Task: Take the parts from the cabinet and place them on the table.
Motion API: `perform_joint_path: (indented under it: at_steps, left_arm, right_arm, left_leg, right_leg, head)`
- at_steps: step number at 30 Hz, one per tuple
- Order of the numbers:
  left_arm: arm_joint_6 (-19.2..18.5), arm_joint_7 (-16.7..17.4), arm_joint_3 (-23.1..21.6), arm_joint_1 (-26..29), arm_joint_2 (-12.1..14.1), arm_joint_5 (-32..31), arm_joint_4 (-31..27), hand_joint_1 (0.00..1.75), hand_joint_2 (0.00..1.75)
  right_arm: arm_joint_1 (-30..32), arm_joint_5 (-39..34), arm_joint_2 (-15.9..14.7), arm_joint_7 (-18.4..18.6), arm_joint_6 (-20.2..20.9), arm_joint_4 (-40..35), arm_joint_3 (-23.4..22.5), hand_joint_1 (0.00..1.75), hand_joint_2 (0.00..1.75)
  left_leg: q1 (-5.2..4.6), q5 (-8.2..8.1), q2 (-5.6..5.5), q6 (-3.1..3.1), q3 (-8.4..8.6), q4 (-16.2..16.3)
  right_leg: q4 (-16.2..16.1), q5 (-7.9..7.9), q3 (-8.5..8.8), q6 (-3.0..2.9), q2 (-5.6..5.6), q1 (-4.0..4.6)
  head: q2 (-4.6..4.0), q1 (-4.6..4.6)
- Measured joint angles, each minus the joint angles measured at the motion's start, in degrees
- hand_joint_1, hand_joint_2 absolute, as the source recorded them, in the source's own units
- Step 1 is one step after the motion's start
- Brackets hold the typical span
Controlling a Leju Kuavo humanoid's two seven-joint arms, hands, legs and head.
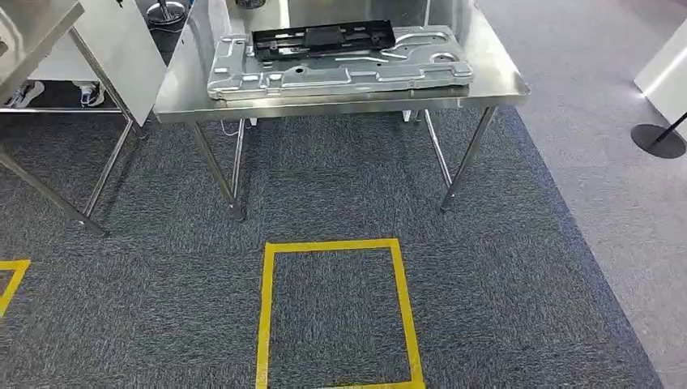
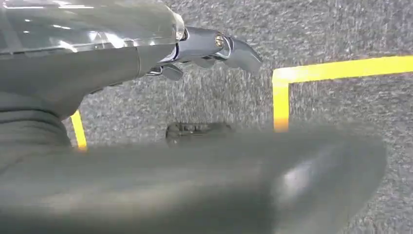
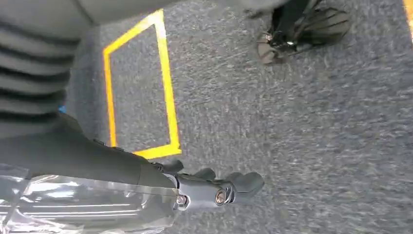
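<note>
A large silver stamped metal panel (image 1: 340,69) lies flat on the steel table (image 1: 502,87) ahead of me. A long black plastic part (image 1: 324,38) rests on the far side of that panel. My left hand (image 2: 195,48) hangs over the grey carpet with its fingers stretched out and nothing in it. My right hand (image 3: 214,190) also hangs above the carpet, fingers loosely extended and holding nothing. Both hands are well away from the table and its parts.
A yellow tape square (image 1: 267,308) marks the carpet in front of the table; its lines also cross the left wrist view (image 2: 341,68) and the right wrist view (image 3: 165,78). A second steel table (image 1: 32,32) stands at the left. A stanchion base (image 1: 658,139) sits at the right.
</note>
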Motion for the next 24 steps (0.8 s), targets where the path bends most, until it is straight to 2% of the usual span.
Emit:
perform_joint_path:
  at_steps: [1, 2, 3, 4, 6, 9, 14, 19, 20, 21, 24]
  left_arm:
    - [0.04, 0.20, 0.02, -0.06, 0.02, 0.00, 0.00, 0.00, 1.75]
    - [0.04, 0.39, 0.07, -0.05, 0.02, 0.04, 0.00, 0.00, 1.75]
    - [0.07, 0.41, 0.15, -0.06, 0.02, 0.09, 0.00, 0.00, 1.75]
    - [0.04, 0.41, 0.28, -0.05, 0.02, 0.11, 0.00, 0.00, 1.75]
    - [-0.09, 0.41, 0.42, -0.03, 0.02, 0.31, 0.00, 0.00, 1.75]
    - [-0.15, 0.42, 0.52, -0.01, 0.02, 0.46, 0.00, 0.00, 1.75]
    - [-0.26, 0.48, 0.72, 0.02, 0.02, 0.89, 0.00, 0.00, 1.75]
    - [-0.20, 2.60, -4.34, 1.06, 0.28, 6.11, -0.15, 0.00, 1.75]
    - [-0.13, 3.06, -5.27, 1.30, 0.42, 7.09, -0.18, 0.00, 0.00]
    - [-0.07, 3.67, -6.74, 1.56, 0.57, 8.53, -0.26, 0.00, 0.00]
    - [0.13, 5.23, -10.83, 2.30, 0.92, 12.27, -0.77, 0.00, 0.00]
  right_arm:
    - [-0.02, -0.02, 0.02, 0.37, 0.13, 0.02, -0.02, 0.00, 0.00]
    - [0.00, -0.09, 0.02, 0.46, 0.48, 0.02, -0.07, 0.00, 0.00]
    - [0.02, -0.28, 0.02, 0.26, 0.98, 0.02, -0.20, 0.00, 0.00]
    - [-0.01, -0.46, 0.02, -0.24, 1.33, 0.02, -0.39, 0.00, 1.75]
    - [-0.08, -0.85, 0.02, -0.79, 1.90, 0.02, -0.79, 0.00, 1.75]
    - [-0.13, -1.27, 0.02, -1.31, 2.47, 0.02, -1.42, 0.00, 1.75]
    - [-0.09, -1.57, 0.02, -1.36, 3.04, 0.02, -1.84, 0.00, 1.75]
    - [0.36, -4.07, 0.02, -1.16, 3.30, -0.13, -0.33, 0.00, 1.75]
    - [0.50, -4.61, 0.02, -1.10, 3.45, -0.24, 0.16, 0.00, 1.75]
    - [0.66, -5.27, 0.00, -1.01, 3.58, -0.42, 0.72, 0.00, 0.00]
    - [1.17, -6.95, 0.02, -0.35, 4.09, -0.94, 2.49, 0.00, 0.00]
  left_leg:
    - [0.00, -0.27, 0.00, -0.32, 0.03, -0.05]
    - [0.16, -0.29, 0.00, -1.04, 0.08, -0.12]
    - [0.21, -0.23, -0.01, -1.26, 0.10, -0.15]
    - [0.25, -0.23, -0.01, -1.36, 0.09, -0.16]
    - [0.33, -0.22, -0.01, -1.53, 0.09, -0.17]
    - [0.44, -0.21, -0.01, -2.31, 0.09, -0.19]
    - [0.45, -0.14, -0.01, -2.50, 0.05, -0.14]
    - [0.44, -0.15, -0.01, -2.51, -0.02, -0.03]
    - [0.44, -0.15, -0.01, -2.51, -0.03, 0.00]
    - [0.43, -0.15, -0.01, -2.50, -0.04, 0.01]
    - [0.41, -0.17, -0.01, -2.49, -0.06, 0.04]
  right_leg:
    - [0.06, -0.02, -0.15, -0.15, 0.01, 0.12]
    - [0.13, -0.13, -0.13, -0.35, 0.00, 0.20]
    - [0.26, -0.19, -0.17, -0.46, -0.01, 0.26]
    - [0.36, -0.25, -0.21, -0.61, -0.02, 0.31]
    - [0.48, -0.31, -0.24, -0.74, -0.03, 0.40]
    - [0.65, -0.36, -0.30, -0.91, -0.05, 0.50]
    - [0.71, -0.31, -0.29, -0.97, -0.05, 0.50]
    - [0.72, -0.29, -0.28, -0.94, -0.05, 0.41]
    - [0.72, -0.28, -0.28, -0.94, -0.05, 0.37]
    - [0.72, -0.27, -0.28, -0.92, -0.05, 0.35]
    - [0.72, -0.24, -0.28, -0.87, -0.05, 0.27]
  head:
    - [0.00, -0.04]
    - [0.00, -0.02]
    - [0.00, -0.06]
    - [0.00, 0.00]
    - [0.00, -0.02]
    - [0.00, 0.00]
    - [0.00, 0.00]
    - [0.00, 0.00]
    - [0.00, 0.00]
    - [0.00, 0.00]
    - [0.00, 0.00]
